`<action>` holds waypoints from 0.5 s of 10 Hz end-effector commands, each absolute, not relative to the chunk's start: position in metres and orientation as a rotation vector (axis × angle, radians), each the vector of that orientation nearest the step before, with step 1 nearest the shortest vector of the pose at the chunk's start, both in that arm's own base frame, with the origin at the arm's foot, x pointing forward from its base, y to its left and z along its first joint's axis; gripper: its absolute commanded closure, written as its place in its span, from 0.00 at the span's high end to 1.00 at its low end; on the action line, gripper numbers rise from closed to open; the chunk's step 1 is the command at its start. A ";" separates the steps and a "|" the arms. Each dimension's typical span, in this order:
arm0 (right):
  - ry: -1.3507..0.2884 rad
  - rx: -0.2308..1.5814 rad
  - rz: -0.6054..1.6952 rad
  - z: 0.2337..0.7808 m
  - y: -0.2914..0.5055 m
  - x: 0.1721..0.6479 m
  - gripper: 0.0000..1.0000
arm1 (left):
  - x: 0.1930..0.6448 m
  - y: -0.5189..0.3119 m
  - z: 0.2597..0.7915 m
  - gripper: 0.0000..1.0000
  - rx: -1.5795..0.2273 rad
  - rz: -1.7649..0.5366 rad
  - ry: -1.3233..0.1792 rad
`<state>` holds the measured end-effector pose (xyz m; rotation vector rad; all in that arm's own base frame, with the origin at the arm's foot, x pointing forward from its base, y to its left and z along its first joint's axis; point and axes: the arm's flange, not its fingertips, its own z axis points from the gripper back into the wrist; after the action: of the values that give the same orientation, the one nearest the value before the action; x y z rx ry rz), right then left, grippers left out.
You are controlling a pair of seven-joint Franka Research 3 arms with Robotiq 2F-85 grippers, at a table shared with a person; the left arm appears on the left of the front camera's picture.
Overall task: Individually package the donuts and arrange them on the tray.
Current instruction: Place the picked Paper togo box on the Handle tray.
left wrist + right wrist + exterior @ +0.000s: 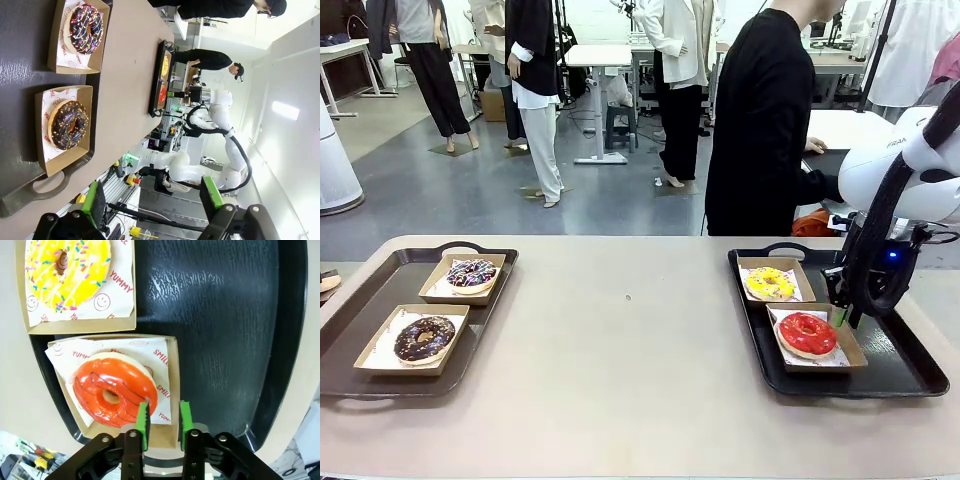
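Right claw (163, 420) low over right tray (905, 365), jaws a narrow gap apart, straddling side wall of red donut's box (173, 390). Pads look just off the cardboard, so probably letting go; cannot tell for sure whether still pinching. Nothing lifted.

Red donut (115, 387) just ahead-left of the pads, on printed paper inside its open box, near pad almost at the glaze. Yellow donut (67, 270) farther ahead in own box (80, 325), same tray, boxes nearly touching. Bare tray floor to right of claw.

Left claw (152, 195) wide open, empty, hovering off the left tray's handle end. Ahead of it: dark sprinkled donut (67, 125) in nearer box (90, 125), drizzled donut (85, 27) in box (102, 35) beyond, both on left tray (20, 60). Each of four donuts boxed singly, two per tray.

Handling, judged: donuts light, soft, glaze sticky and easy to smear or dent; no direct pinch on icing. Best hold is the box's upright cardboard wall, mid-side, one pad inside and one outside. Cardboard thin, bends under hard squeeze, box may tilt if lifted from one wall, so gentle grip and slide or low lift. Paper liner loose, may drag with pad.

Person standing beyond far edge near right tray, hands away from donuts.
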<state>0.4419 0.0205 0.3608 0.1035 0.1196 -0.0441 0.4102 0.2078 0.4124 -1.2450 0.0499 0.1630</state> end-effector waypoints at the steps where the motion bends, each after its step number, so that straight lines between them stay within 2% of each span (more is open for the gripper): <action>1: 0.131 0.102 -0.036 0.366 0.021 0.442 1.00 | 0.409 0.209 0.414 1.00 -1.245 0.165 0.044; 2: 0.130 0.104 -0.042 0.368 0.020 0.441 0.83 | 0.409 0.209 0.414 1.00 -1.245 0.165 0.044; 4: 0.106 0.129 -0.056 0.376 0.020 0.439 1.00 | 0.409 0.209 0.414 1.00 -1.245 0.165 0.044; 5: 0.079 0.151 -0.053 0.384 0.019 0.435 1.00 | 0.409 0.209 0.414 1.00 -1.245 0.165 0.044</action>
<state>0.4401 0.0201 0.3742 0.1136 0.0969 -0.0502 0.4102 0.2078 0.4123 -1.2450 0.0498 0.1631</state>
